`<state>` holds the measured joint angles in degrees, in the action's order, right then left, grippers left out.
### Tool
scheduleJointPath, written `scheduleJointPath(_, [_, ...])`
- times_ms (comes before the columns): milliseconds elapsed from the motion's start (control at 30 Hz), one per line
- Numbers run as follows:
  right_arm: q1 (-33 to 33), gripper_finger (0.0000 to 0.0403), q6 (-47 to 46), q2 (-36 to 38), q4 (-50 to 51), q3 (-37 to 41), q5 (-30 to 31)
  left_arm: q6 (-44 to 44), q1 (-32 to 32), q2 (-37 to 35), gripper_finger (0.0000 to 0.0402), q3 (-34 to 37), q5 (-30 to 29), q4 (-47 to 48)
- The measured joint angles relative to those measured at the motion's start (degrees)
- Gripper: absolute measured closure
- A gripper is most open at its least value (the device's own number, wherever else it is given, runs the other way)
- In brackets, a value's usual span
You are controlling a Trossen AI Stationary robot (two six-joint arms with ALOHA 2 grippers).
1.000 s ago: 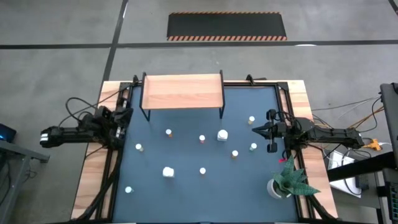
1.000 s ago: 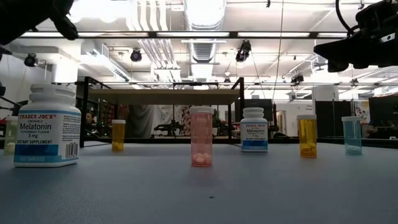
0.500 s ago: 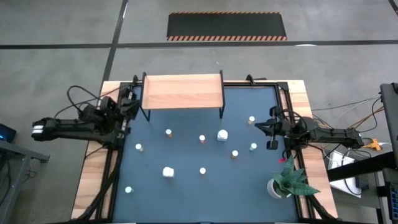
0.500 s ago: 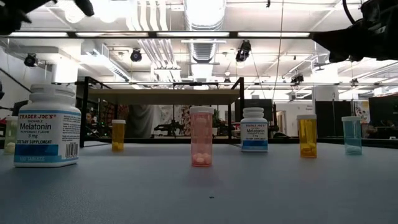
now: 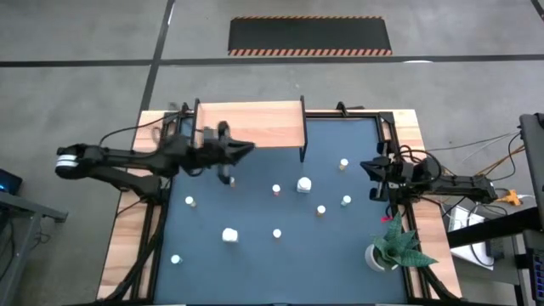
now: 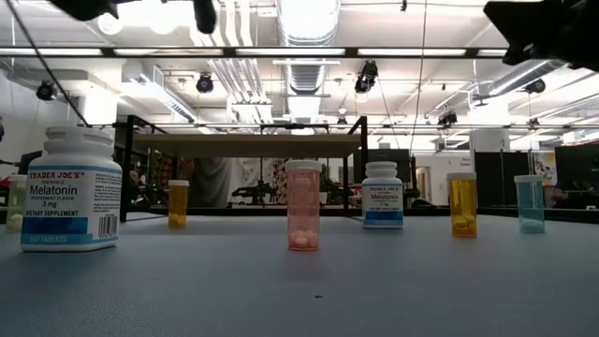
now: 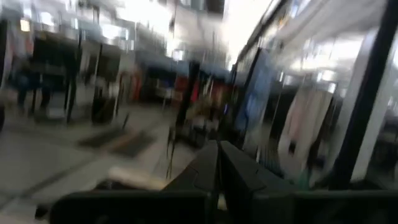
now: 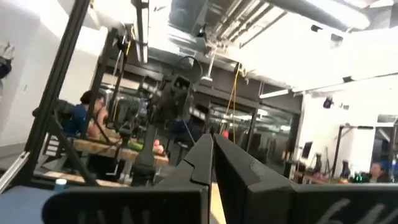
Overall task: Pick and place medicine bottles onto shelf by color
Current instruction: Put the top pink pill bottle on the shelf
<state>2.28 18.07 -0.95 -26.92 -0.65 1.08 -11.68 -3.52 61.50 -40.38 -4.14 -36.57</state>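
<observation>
Counter (image 5: 399, 123) w/ shelf (image 5: 249, 125) at far edge, nothing on it. Medicine bottles (image 5: 303, 184) scattered on mat in front. Left hand (image 5: 246, 148) over shelf's near-left edge, fingers together, holding nothing. Right hand (image 5: 368, 166) at right edge, pinched closed, holding nothing.

orange bottle (image 6: 462, 203), pale wooden shelf (image 5: 249, 125), dark mat (image 5: 280, 255)
</observation>
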Motion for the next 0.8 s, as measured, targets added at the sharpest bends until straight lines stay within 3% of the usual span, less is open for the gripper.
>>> scheduleJointPath(200, [0.00, 0.0394, 3.17, 0.02, -1.53, 0.00, 0.01, 0.07, 1.82, 7.18, 0.0402, -8.38, -0.02, 11.70])
scheduleJointPath(567, [0.00, 0.0394, 3.05, 0.02, -0.38, 0.00, 0.05, 1.27, 6.61, 20.40, 0.0402, -29.07, -6.87, 51.60])
scheduleJointPath(800, [0.00, 0.0394, 2.99, 0.00, 1.03, 0.00, 0.08, 3.45, 8.51, 28.01, 0.0401, -33.01, -7.06, 57.78])
